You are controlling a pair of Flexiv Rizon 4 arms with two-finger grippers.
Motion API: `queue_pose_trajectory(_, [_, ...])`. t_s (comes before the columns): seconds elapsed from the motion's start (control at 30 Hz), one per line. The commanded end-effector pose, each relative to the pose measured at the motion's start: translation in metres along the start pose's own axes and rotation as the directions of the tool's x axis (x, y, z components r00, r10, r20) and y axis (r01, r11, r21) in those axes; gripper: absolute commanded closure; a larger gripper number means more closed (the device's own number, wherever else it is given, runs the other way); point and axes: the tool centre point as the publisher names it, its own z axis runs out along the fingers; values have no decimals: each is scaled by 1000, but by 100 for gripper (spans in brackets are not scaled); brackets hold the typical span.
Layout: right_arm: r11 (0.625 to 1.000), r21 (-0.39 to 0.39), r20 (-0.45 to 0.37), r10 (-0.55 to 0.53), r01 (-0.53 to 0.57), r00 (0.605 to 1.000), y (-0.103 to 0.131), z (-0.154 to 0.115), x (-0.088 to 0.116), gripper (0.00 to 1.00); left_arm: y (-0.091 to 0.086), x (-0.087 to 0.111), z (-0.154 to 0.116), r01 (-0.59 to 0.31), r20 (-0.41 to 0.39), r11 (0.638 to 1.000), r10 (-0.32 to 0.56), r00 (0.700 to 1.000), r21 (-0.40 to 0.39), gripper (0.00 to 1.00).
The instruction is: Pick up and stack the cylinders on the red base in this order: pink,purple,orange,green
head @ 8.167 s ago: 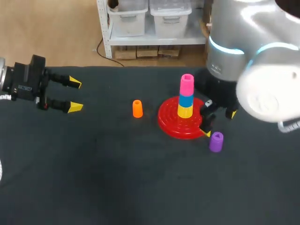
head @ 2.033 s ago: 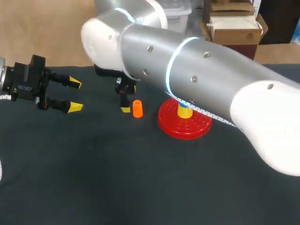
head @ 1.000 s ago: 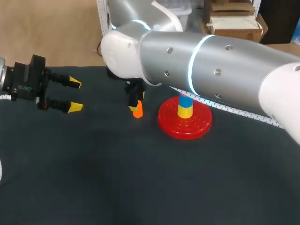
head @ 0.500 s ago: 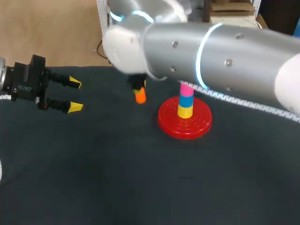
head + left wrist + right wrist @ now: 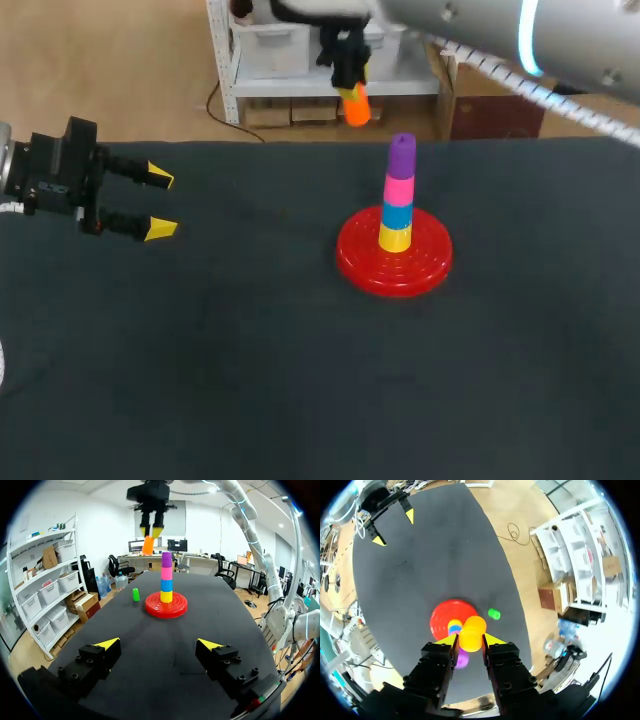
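The red base (image 5: 395,262) carries a stack of yellow, blue, pink and, on top, purple cylinders (image 5: 402,153). High above the table's far edge, left of the stack, my right gripper (image 5: 350,86) is shut on the orange cylinder (image 5: 355,106). In the right wrist view the orange cylinder (image 5: 472,633) sits between the yellow tips of the right gripper (image 5: 471,640), over the red base (image 5: 442,617). A green cylinder (image 5: 135,594) stands on the cloth beside the base (image 5: 166,611); I also see the green cylinder (image 5: 494,613) below the right gripper. My left gripper (image 5: 155,204) is open at the table's left, holding nothing.
Dark cloth covers the table (image 5: 300,380). Nothing but the base and the green cylinder stands on it. My right arm (image 5: 520,40) crosses above the far right corner.
My right gripper has closed on the orange cylinder, lifted it off the cloth and carried it up and right toward the stack. The left arm has not moved.
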Motion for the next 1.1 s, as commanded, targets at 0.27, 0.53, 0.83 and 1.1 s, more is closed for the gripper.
queue_pose_trajectory(0.27, [997,-76,239,42,-25,970,8,-8,62,100,0,1,0,-2,4,1000,2,1000,-1,0])
queue_pose_trajectory(0.53, [993,-115,224,56,-31,973,13,4,65,100,0,1,0,-2,4,1000,2,1000,-1,0])
queue_pose_trajectory(0.83, [987,-161,180,46,-17,983,9,22,62,100,0,1,0,-2,4,1000,2,1000,-1,0])
queue_pose_trajectory(1.1, [985,-171,160,41,-13,986,8,21,66,100,0,1,0,-2,4,1000,2,1000,-1,0])
